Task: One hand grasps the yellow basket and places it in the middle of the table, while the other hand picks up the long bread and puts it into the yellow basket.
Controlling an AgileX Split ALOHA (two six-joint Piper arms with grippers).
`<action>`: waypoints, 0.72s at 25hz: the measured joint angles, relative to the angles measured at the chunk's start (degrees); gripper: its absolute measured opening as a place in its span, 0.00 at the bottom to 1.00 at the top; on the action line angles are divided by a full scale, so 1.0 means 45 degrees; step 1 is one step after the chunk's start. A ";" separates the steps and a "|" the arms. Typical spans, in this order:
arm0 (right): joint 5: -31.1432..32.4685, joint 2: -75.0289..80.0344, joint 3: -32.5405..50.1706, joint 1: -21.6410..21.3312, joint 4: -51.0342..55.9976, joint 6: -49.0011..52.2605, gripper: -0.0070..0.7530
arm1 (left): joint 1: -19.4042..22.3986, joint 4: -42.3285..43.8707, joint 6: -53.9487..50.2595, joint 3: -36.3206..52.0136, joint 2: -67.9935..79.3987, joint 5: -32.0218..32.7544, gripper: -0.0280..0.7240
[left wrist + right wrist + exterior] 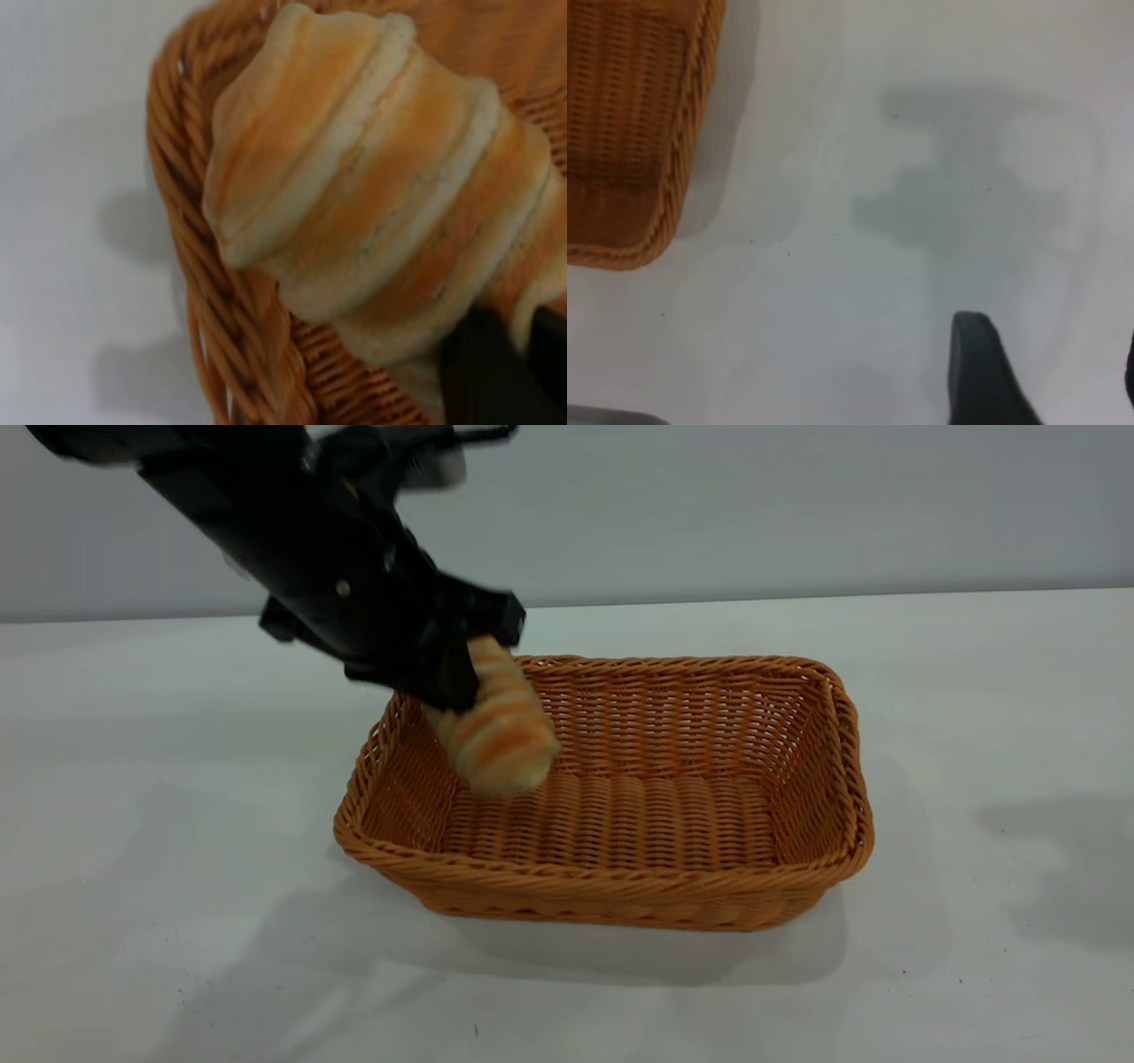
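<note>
Here the left gripper (461, 669) is clamped on the upper end of the bread (498, 722), holding it tilted over the left end of the basket (620, 886), its lower end hanging inside, just above the woven floor. The basket sits about mid-table (133, 779), long side toward the camera. From the left wrist, the bread (372, 195) fills the view above the braided rim (221, 310). The right gripper (1050, 381) hovers over bare table (921, 133), well apart from the basket's corner (638, 177), its fingers (979, 372) spread apart with nothing between them.
</note>
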 joint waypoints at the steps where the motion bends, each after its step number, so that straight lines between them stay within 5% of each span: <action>1: 0.0000 0.0000 0.0000 0.0000 0.0000 0.0000 0.57 | -0.0005 0.0000 0.0000 0.0011 0.0050 0.0017 0.24; 8: 0.0000 0.0000 0.0000 0.0000 0.0015 0.0000 0.57 | -0.0015 0.0053 0.0372 -0.0167 -0.0017 0.1092 0.64; 18: 0.0788 -0.1146 0.0034 0.0000 -0.0199 0.0000 0.57 | 0.2068 0.3192 0.0357 -0.2953 -0.4071 0.8312 0.71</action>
